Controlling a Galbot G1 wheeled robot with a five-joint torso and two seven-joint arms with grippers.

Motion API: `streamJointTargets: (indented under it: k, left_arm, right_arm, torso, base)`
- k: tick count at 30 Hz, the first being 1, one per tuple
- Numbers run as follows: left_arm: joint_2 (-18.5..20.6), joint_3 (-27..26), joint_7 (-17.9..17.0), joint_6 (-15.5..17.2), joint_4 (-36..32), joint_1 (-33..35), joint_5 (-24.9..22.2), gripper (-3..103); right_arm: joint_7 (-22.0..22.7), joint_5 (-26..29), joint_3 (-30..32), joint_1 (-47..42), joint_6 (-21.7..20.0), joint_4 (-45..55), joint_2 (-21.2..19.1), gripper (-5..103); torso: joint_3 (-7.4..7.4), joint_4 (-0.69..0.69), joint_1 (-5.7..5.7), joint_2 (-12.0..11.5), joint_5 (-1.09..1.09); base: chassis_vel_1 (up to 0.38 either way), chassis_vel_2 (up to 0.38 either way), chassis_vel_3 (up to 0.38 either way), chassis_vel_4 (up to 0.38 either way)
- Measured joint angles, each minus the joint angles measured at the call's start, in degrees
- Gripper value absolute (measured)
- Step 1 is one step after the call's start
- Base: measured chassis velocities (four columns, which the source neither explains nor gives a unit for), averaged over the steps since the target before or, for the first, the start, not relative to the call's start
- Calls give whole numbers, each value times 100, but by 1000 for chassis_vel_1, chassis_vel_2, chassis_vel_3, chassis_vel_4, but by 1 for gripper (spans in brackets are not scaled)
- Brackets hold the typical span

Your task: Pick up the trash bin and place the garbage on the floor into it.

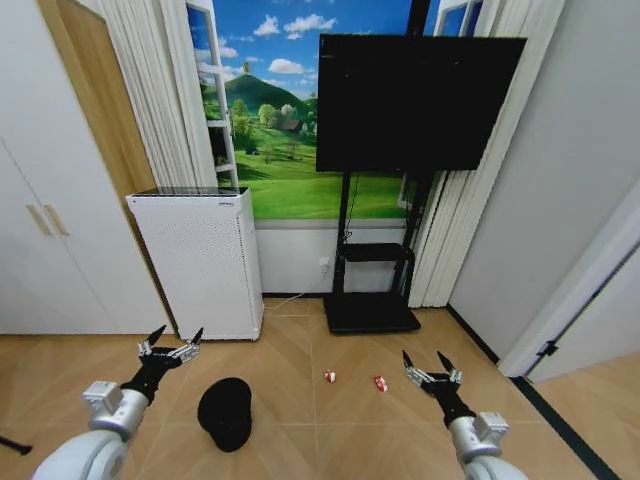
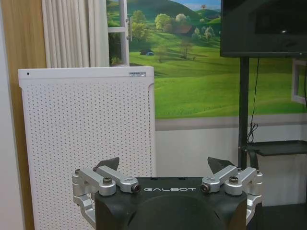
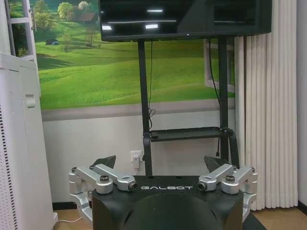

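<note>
- Metal fingers on the left gripper (image 1: 171, 341) stand spread wide with nothing between them; it hovers at the lower left of the head view, above the floor and up-left of the bin. The left wrist view shows the same gripper (image 2: 164, 168) splayed and empty, facing the white appliance (image 2: 88, 143).
- Equally released, the right gripper (image 1: 430, 365) sits at the lower right of the head view, its fingers apart and holding nothing; in the right wrist view that gripper (image 3: 160, 165) points toward the TV stand (image 3: 144, 105).
- Just below and right of the left gripper, the trash bin (image 1: 226, 412) is a dark mesh shape on the wooden floor (image 1: 300, 350), low centre-left of the frame; whether it is upright or tipped I cannot tell.
- Two pieces of garbage lie near the frame's lower centre: one red-and-white wrapper (image 1: 329, 376) and a second wrapper (image 1: 380, 383) beside it, left of the right gripper and well apart from the bin.
- The step in hand appears to be reaching for the bin, with nothing grasped yet. To do it well, I judge the left gripper should drop toward the rim, straddle the thin mesh wall with one finger inside and one outside, and close firmly, since a light round basket could roll or skid on smooth wood.
</note>
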Motion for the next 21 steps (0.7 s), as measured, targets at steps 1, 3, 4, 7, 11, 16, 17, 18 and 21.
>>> streamJointTargets:
  k: [1,3,4,7,11,16,17,18,21]
  left_arm:
    - [0,0,0,0,0,0,0,100]
    - [-9,-3,2,0,0,0,3,100]
    - [-10,-4,1,0,0,-1,3,100]
    - [-12,-1,-1,0,1,-3,6,100]
    - [-22,6,-1,0,12,-6,20,100]
    - [-32,13,-3,0,35,-7,65,100]
    - [-32,14,-1,24,40,-7,101,100]
    - [-28,14,0,90,32,-7,132,100]
    - [-26,18,0,120,25,-8,143,100]
  right_arm:
    - [0,0,0,0,0,0,0,100]
    - [-2,0,-3,19,0,-20,-9,100]
    - [-3,0,-4,25,0,-22,-10,100]
    - [-5,1,-12,30,0,-29,-9,100]
    - [-10,1,-20,30,-2,-44,-10,100]
    - [-6,33,-28,43,14,-80,-13,100]
    - [-2,62,-33,52,26,-87,-12,100]
    - [-13,64,-32,60,20,-86,-11,100]
    - [-13,69,-31,62,19,-82,-7,100]
  torso:
    - [0,0,0,0,0]
    - [-1,0,-1,0,4]
    - [-1,0,-1,0,4]
    - [1,0,1,0,3]
    - [-1,0,0,0,1]
    - [-1,0,0,1,1]
    - [1,0,1,0,1]
    - [1,0,2,-1,5]
    - [1,0,3,-1,2]
  base:
    - [-148,167,186,-199]
    - [-172,199,189,-187]
    - [-207,215,190,-178]
    - [-202,203,185,-179]
    - [-179,176,182,-181]
    - [-195,187,191,-177]
    - [-153,159,202,-155]
    - [-133,141,153,-125]
    - [-133,95,133,-125]
